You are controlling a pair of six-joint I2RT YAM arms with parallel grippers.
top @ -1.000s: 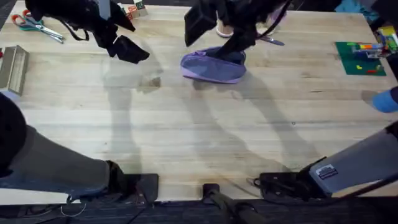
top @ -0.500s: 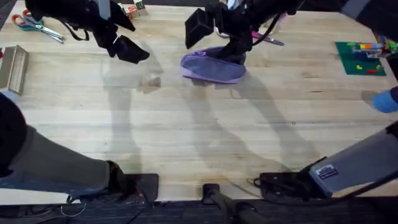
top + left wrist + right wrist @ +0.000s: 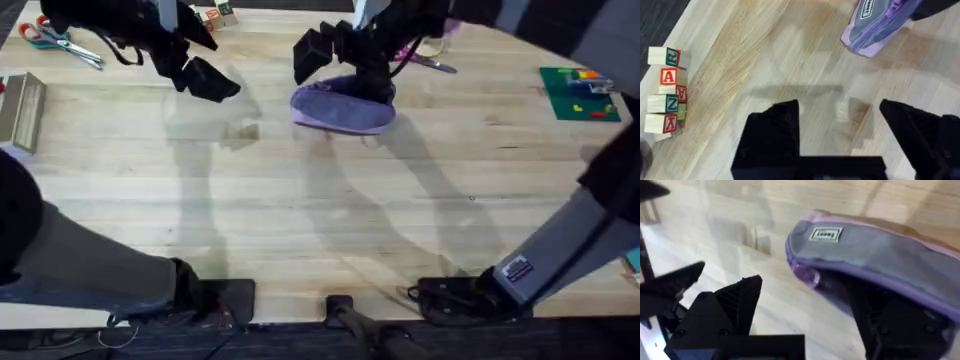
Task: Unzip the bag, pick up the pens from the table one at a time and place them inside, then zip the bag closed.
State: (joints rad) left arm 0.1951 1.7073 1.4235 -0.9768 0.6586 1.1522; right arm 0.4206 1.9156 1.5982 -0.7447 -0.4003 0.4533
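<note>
The bag (image 3: pixel 343 108) is lying on the table (image 3: pixel 320 210), far from the arm bases and near the middle. It is soft and light purple, long and puffy, with a darker purple strip and a zipper running along it. A small white label (image 3: pixel 824 234) is sewn on its side; the writing on it is too blurry to read. The right gripper (image 3: pixel 340 62) is hanging right over the bag with its black fingers spread wide, one finger touching the bag's far end and one out over bare wood. The left gripper (image 3: pixel 205 80) is sitting well off to the side of the bag, above bare wood, with its fingers also spread apart and nothing between them. Beside the left gripper, wooden letter blocks (image 3: pixel 666 92) are standing in a row, showing A, N and Y. The table is pale wood with long plank lines.
</note>
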